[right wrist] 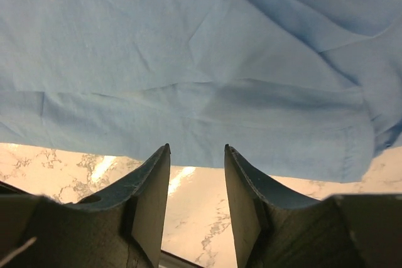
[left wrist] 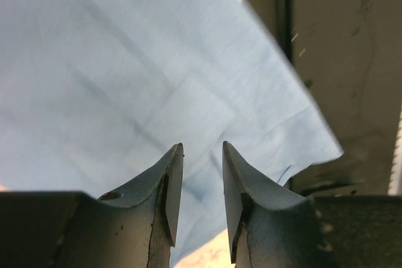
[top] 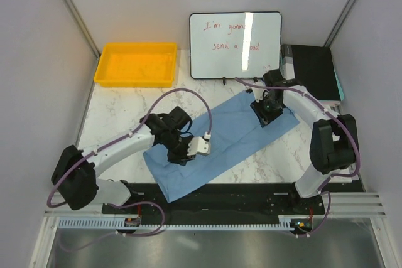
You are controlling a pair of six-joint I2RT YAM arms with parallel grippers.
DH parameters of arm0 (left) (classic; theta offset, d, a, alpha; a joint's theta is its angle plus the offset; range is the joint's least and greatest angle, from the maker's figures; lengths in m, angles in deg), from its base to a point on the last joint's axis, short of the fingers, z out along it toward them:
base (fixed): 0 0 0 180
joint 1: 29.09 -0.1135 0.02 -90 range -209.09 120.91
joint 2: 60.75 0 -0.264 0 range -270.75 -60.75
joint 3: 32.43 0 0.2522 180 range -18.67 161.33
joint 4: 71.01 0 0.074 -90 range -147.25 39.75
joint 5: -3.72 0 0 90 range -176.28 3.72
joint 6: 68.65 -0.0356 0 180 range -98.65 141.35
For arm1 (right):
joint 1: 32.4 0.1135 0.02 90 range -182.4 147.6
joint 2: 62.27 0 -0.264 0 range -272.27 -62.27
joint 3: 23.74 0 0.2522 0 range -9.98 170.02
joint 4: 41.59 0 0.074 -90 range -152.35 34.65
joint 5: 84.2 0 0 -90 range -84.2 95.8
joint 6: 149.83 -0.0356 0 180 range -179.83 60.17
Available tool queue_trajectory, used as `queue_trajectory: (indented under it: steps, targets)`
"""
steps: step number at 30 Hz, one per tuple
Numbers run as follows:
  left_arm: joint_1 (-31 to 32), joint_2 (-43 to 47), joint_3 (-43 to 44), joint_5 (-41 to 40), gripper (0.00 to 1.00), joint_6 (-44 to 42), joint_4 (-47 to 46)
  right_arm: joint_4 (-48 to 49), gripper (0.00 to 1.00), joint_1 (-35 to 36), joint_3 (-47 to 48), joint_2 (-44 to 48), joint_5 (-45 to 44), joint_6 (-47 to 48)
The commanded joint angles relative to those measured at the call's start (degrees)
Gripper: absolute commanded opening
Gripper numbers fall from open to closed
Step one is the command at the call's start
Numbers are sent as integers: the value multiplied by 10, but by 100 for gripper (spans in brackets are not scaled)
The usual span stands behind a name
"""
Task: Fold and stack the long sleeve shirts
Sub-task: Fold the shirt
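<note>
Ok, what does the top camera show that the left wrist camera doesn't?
Only the top view: the yellow tray, the whiteboard and the right pincer at the far end of the light blue shirt. Only the left wrist view: the left pincer up close, its fingers apart with nothing between them, and fine creases in the cloth. Both: the shirt and the left pincer above it.

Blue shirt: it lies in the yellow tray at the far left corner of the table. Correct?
No. The top view shows the blue shirt lying diagonally across the middle of the marble table, not in the yellow tray. The tray does sit at the far left corner.
</note>
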State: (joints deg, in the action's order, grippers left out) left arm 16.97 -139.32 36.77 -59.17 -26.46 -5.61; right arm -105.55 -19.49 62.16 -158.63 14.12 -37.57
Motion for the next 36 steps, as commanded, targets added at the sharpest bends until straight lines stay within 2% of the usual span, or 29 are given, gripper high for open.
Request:
queue_trajectory:
  steps: [1, 4, 8, 11, 12, 16, 23, 25, 28, 30, 32, 34, 36]
  targets:
    - [-65, 33, -68, -66, 39, -92, 23, 13, 46, 17, -34, 4, -5, -13]
    - [-66, 24, -94, -98, 39, -112, -4, 34, 45, 18, -50, -8, -16, -17]
    - [-48, -55, -67, -109, 38, -64, -29, 41, 44, 19, -47, -18, -25, -27]
    - [1, -84, -78, -130, 37, -62, -40, 29, 43, 18, -40, -9, -33, -28]
    - [38, -91, -82, -142, 36, -57, -48, 26, 43, 19, -40, -8, -37, -25]
    - [119, -120, -70, -118, 32, -16, -46, 12, 43, 18, -40, -5, -51, -20]
    - [262, -172, 23, -40, 32, 82, -58, 7, 43, 12, -39, -16, -59, -17]
    - [283, -187, 65, -30, 31, 123, -77, 11, 43, 13, -38, -21, -60, -17]
    - [287, -203, 112, 5, 30, 176, -85, 21, 42, 14, -39, -30, -52, -21]
    - [286, -170, 124, 8, 31, 185, -89, 29, 42, 26, -43, -38, -59, -21]
    - [265, -117, 104, 35, 31, 185, -88, 49, 41, 41, -51, -53, -73, -20]
    - [230, -28, 69, 69, 32, 190, -87, 73, 41, 52, -55, -74, -78, -17]
    - [162, 56, 46, 101, 33, 188, -76, 92, 40, 72, -52, -91, -80, -13]
